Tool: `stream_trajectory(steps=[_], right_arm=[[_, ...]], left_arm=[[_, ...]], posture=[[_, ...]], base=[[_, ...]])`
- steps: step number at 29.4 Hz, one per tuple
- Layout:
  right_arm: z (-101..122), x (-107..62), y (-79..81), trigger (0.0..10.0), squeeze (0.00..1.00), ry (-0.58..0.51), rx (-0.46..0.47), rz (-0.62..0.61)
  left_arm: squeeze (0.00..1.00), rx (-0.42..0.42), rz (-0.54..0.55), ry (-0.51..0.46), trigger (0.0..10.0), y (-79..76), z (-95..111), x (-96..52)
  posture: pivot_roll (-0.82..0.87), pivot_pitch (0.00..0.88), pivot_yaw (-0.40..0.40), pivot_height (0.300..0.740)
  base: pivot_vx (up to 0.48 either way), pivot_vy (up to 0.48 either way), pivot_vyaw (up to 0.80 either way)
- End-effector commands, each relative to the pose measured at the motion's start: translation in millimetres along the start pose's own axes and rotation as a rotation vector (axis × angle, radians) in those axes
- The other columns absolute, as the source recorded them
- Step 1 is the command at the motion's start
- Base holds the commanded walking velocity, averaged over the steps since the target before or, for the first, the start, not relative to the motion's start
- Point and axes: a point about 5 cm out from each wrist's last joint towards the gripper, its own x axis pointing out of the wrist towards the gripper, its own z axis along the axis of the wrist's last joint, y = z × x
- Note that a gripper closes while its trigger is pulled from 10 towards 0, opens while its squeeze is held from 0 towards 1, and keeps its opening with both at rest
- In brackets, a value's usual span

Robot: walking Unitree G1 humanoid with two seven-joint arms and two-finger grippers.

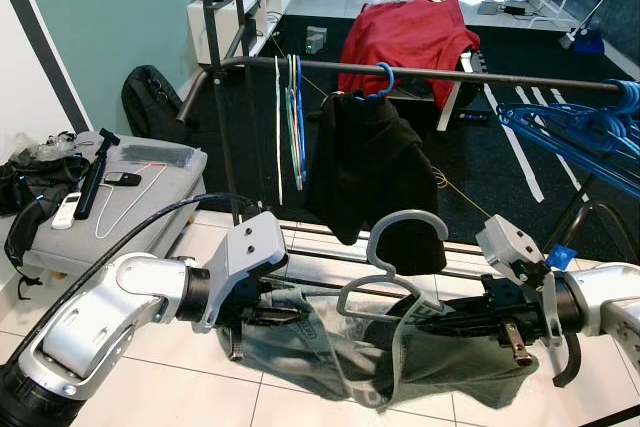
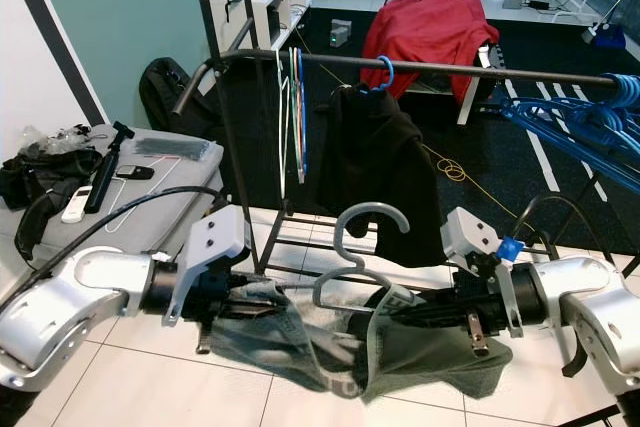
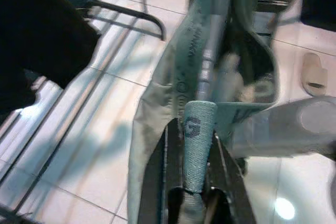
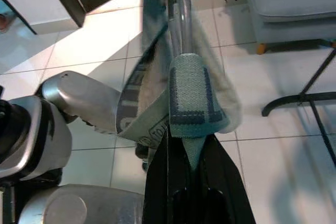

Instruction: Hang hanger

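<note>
A grey plastic hanger (image 1: 403,223) carries a grey-green top (image 1: 330,347), held level in front of the clothes rack. My left gripper (image 1: 283,315) is shut on the top's left shoulder strap (image 3: 199,145). On the other side, my right gripper (image 1: 432,327) is shut on the right shoulder strap (image 4: 190,98). The hanger's hook points up, well below the dark rail (image 1: 450,72) and just in front of a black garment (image 1: 365,162) on a blue hanger (image 1: 381,84). Whether the fingers also pinch the hanger's ends under the cloth is hidden.
Thin hangers (image 1: 292,122) hang left of the black garment, and a bundle of blue hangers (image 1: 590,132) crowds the rail's right end. A grey bench (image 1: 150,182) with small items stands at left. A red cloth (image 1: 410,32) covers a table behind the rack.
</note>
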Motion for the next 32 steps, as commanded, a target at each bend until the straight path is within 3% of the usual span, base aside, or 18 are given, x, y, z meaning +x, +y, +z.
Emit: stream_trajectory(steps=[1, 10, 11, 17, 21, 26, 27, 29, 30, 31, 32], right_arm=[[1.5, 2.3, -1.7, 10.0, 0.0, 0.001, -0.023, -0.004], [2.9, 5.8, -8.3, 10.0, 0.0, 0.001, -0.05, -0.048], [6.4, 2.0, -10.4, 10.0, 1.0, -0.051, -0.02, -0.051], [7.4, -7.9, -8.4, 10.0, 1.0, -0.083, 0.012, -0.038], [3.6, -21.0, -7.0, 10.0, 1.0, -0.084, 0.037, -0.049], [0.5, -43.9, -12.7, 10.0, 1.0, -0.098, 0.056, -0.169], [-3.8, -55.8, -18.7, 10.0, 1.0, -0.097, 0.062, -0.285], [-3.8, -55.8, -18.7, 10.0, 1.0, -0.097, 0.062, -0.285], [-8.4, -64.7, -23.4, 10.0, 0.69, -0.092, 0.068, -0.381], [-19.2, -75.9, -32.8, 10.0, 0.0, -0.11, 0.102, -0.573], [-19.2, -75.9, -32.8, 10.0, 0.0, -0.11, 0.102, -0.573]], left_arm=[[0.0, 0.007, -0.002, 0.02, 0.0, 0.0, -1.8, 1.0], [0.0, 0.041, 0.041, 0.005, 0.0, 8.0, 2.2, 5.4], [0.0, 0.049, 0.063, 0.001, 0.0, 10.7, 3.7, 5.6], [0.0, 0.049, 0.085, -0.007, 0.0, 13.3, 4.9, 3.7], [0.0, 0.029, 0.137, 0.015, 0.0, 22.9, -4.2, -6.6], [0.0, -0.011, 0.228, 0.065, 0.0, 35.3, -21.0, -21.1], [0.0, -0.041, 0.271, 0.078, 0.0, 38.2, -28.7, -26.9], [0.0, -0.041, 0.271, 0.078, 0.0, 38.2, -28.7, -26.9], [0.0, -0.071, 0.307, 0.084, 0.0, 40.4, -34.8, -31.4], [0.0, -0.125, 0.392, 0.102, 0.0, 44.9, -48.5, -39.6], [0.0, -0.125, 0.392, 0.102, 0.0, 44.9, -48.5, -39.6]], posture=[[-0.05, 0.037, -0.023, 0.74], [-0.04, 0.027, -0.017, 0.74], [-0.04, 0.029, -0.017, 0.74], [-0.05, 0.036, -0.022, 0.74], [-0.05, 0.045, -0.03, 0.74], [-0.06, 0.053, -0.037, 0.74], [-0.06, 0.058, -0.038, 0.74], [-0.06, 0.058, -0.038, 0.74], [-0.06, 0.059, -0.038, 0.74], [-0.06, 0.062, -0.039, 0.74], [-0.06, 0.062, -0.039, 0.74]], base=[[0.0, 0.0, 0.0], [0.0, 0.0, 0.0], [0.0, 0.0, 0.0], [0.0, 0.0, 0.0], [0.0, 0.0, 0.0], [0.0, 0.0, 0.0], [0.0, 0.0, 0.0], [0.0, 0.0, 0.0], [0.0, 0.0, 0.0], [0.0, 0.0, 0.0], [0.0, 0.0, 0.0]])
